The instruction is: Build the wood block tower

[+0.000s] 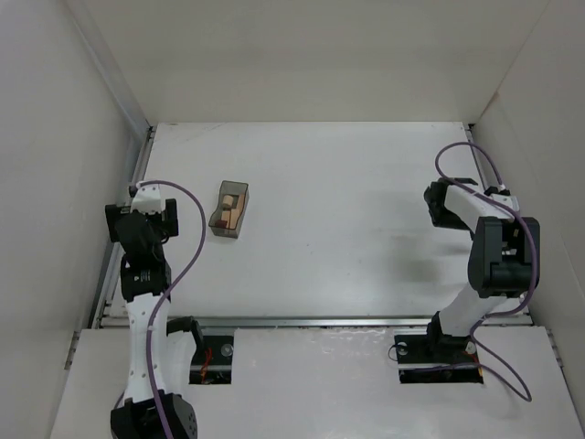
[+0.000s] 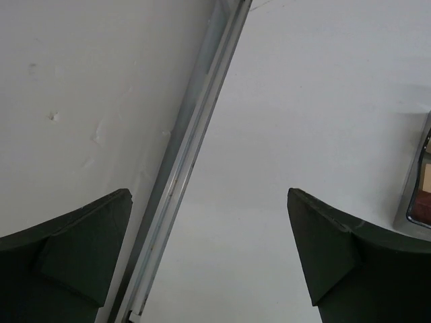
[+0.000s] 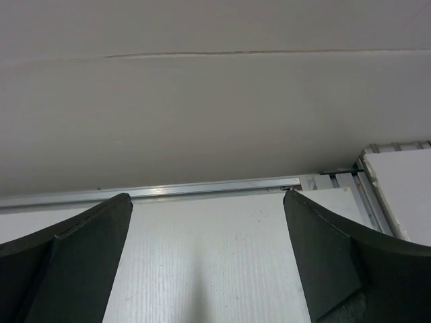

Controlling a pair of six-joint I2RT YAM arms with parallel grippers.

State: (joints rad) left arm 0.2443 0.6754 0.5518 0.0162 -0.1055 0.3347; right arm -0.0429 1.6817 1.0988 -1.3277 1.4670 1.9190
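From above, I could tell apart a few tan blocks (image 1: 233, 212) and a red-brown one in the grey tray (image 1: 225, 233). In my left wrist view the tray sat at 3 o'clock, cut by the picture's edge, with parts of a red-brown block and tan blocks showing. My left fingers (image 2: 74, 249) and right fingers (image 3: 67, 262) ran off at 6 o'clock, their bases unseen.

You find no legible text, label, brand, number or sign in any of the three views. The arms, the tray, the blocks and the surface carry no readable markings.
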